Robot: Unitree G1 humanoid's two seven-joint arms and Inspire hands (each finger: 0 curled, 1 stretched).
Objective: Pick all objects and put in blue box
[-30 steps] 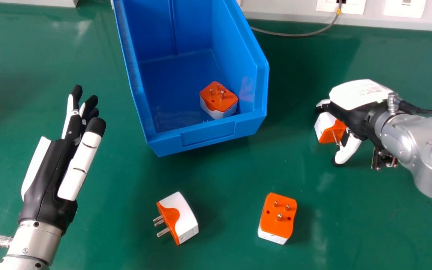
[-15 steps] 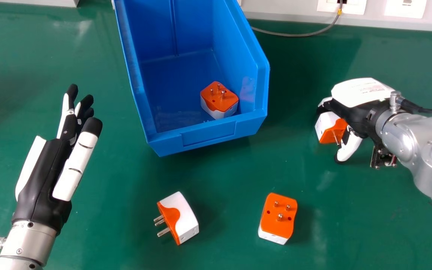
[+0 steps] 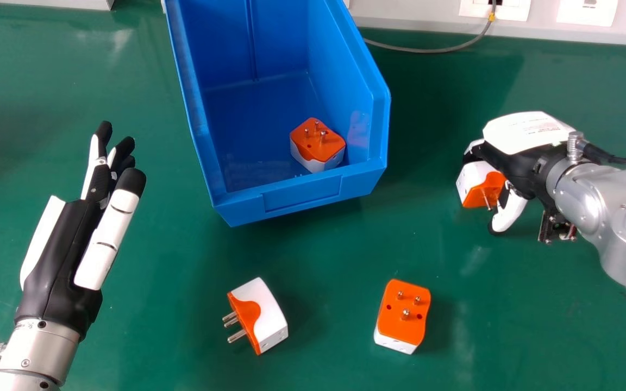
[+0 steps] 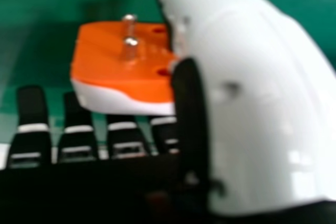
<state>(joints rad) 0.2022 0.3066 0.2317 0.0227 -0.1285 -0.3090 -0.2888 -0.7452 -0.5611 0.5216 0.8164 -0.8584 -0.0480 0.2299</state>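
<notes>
— Anything in the deep blue plastic box (image 3: pixel 302 195)?
— Just one chunky orange-and-white plug adapter (image 3: pixel 317 142), pins up, near the right wall
— And under the silver-wristed right hand (image 3: pixel 527 133)?
— Got a second orange-and-white adapter (image 3: pixel 479 187) there, right of the box, between thumb (image 4: pixel 252 93) and fingers (image 4: pixel 32 114). Fairly straight on one side, thumb round the other, gap wide enough for the whole block. Can't tell about a firm hold
— More on the green surface (image 3: pixel 171 336)?
— Yes, nearer than the box: a white-sided adapter with an orange pin face (image 3: pixel 264 315), on its side, pins to the left. Then, well apart to the right, a boxy orange-topped adapter (image 3: pixel 404 315), pins up
— Left hand (image 3: pixel 63 255)?
— Left of the box, fingers extended, holding nothing
</notes>
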